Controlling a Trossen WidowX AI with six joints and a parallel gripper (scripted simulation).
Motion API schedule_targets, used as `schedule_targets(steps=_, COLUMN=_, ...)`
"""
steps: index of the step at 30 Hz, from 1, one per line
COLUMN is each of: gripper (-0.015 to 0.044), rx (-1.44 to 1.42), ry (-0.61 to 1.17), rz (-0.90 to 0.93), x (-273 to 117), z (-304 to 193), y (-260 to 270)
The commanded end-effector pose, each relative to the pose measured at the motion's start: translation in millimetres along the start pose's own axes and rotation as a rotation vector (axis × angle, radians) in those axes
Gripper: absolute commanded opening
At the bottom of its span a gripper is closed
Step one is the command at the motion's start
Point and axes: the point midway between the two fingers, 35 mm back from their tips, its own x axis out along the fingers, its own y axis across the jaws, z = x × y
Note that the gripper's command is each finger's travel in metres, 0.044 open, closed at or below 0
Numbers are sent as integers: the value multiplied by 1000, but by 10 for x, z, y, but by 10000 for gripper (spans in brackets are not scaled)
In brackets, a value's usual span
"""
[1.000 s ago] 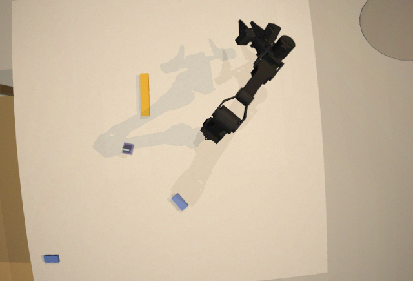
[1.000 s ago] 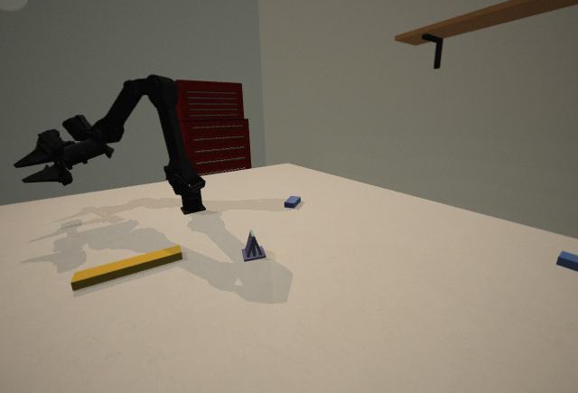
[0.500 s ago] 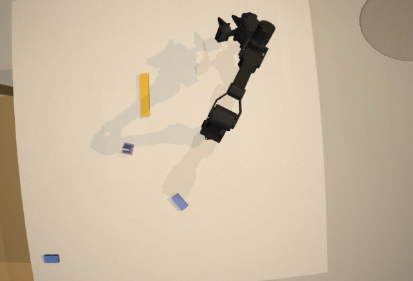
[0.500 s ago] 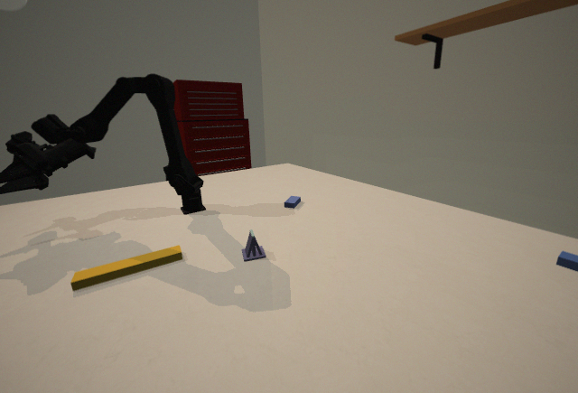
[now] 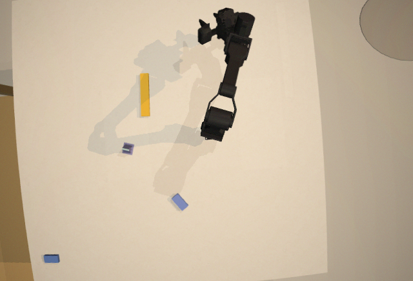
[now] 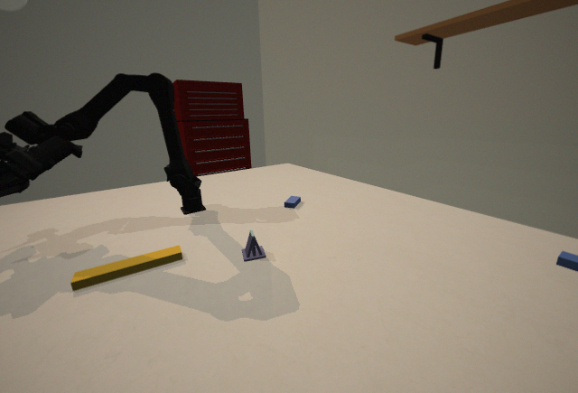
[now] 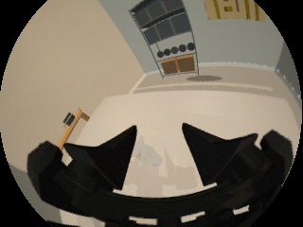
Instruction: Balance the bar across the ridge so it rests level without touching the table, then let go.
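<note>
The yellow bar (image 5: 144,94) (image 6: 128,266) lies flat on the table (image 5: 266,204) (image 6: 373,332), clear of the ridge. The small purple ridge (image 5: 128,148) (image 6: 253,250) stands upright on its square base, off one end of the bar, with nothing on its pale top edge. My gripper (image 5: 207,17) (image 7: 159,127) is open, with nothing between its fingers. It is raised above the table, off to the right of the bar's far end in the top view. In the exterior view its fingers are partly cut off at the left edge. Neither bar nor ridge shows in the wrist view.
One blue block (image 5: 180,201) (image 6: 293,201) lies near the arm's base. Another blue block (image 5: 51,258) (image 6: 568,260) lies in the lower left of the top view. A red tool chest (image 6: 214,141) stands behind the table, and a wooden shelf (image 6: 489,15) hangs on the wall.
</note>
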Motion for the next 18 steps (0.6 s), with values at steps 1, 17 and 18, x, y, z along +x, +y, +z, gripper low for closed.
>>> schedule_targets(steps=1, gripper=315, rx=-84, ry=44, rz=14, x=126, z=-14, y=131)
schedule_targets(steps=17, gripper=315, rx=-443, ry=257, rz=119, x=555, z=-262, y=779)
schedule_targets(steps=18, gripper=315, rx=-457, ry=272, rz=127, x=572, z=-289, y=824)
